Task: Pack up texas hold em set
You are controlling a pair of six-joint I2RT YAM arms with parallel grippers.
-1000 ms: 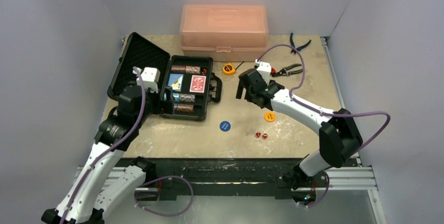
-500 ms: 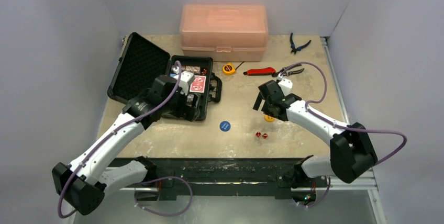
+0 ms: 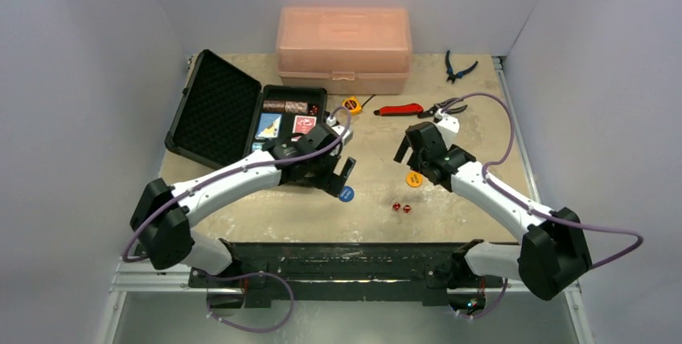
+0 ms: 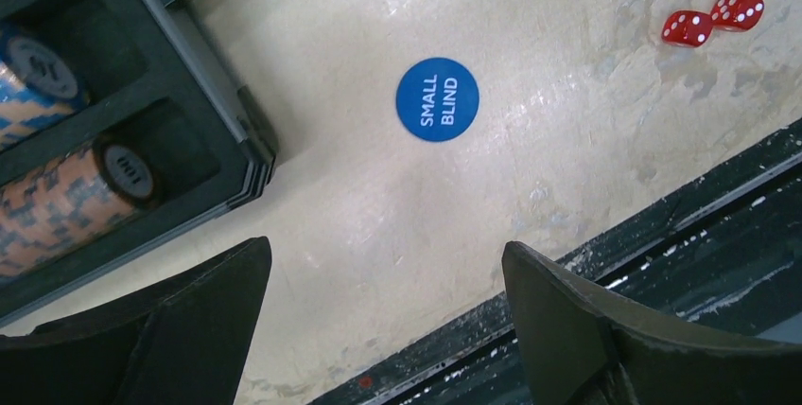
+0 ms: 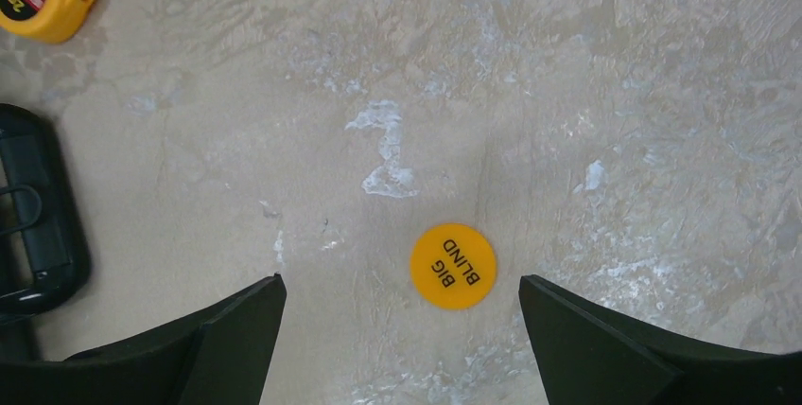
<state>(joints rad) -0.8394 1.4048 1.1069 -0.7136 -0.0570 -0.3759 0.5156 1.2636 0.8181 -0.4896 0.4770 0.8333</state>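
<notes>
The left tool (image 4: 383, 252) hangs over the surface with its jaws spread wide and nothing between them. The blue disc (image 4: 437, 99), marked SMALL BLIND, lies flat just ahead of the gap and a little toward the right-hand finger, so a short reach forward should centre it. The right tool (image 5: 402, 282) is equally wide open and empty. The yellow disc (image 5: 452, 266), marked BIG BLIND, sits almost level with its fingertips, inside the gap and nearer the right-hand finger. Both discs are round and flat on the surface, so no long axis needs matching, though their thinness will likely make the pinch awkward. The two red dice (image 4: 711, 22) rest close together ahead of the left tool and far off to its right-finger side; the right tool looks the nearer to them. The black briefcase (image 3: 318, 96) lies open beside the left tool's left-hand finger, its foam-lined lid (image 3: 213, 107) laid back. Its slots hold chip stacks (image 4: 57, 206) on their sides, with the red deck (image 3: 303, 124) and blue deck (image 3: 268, 125) in the middle.
</notes>
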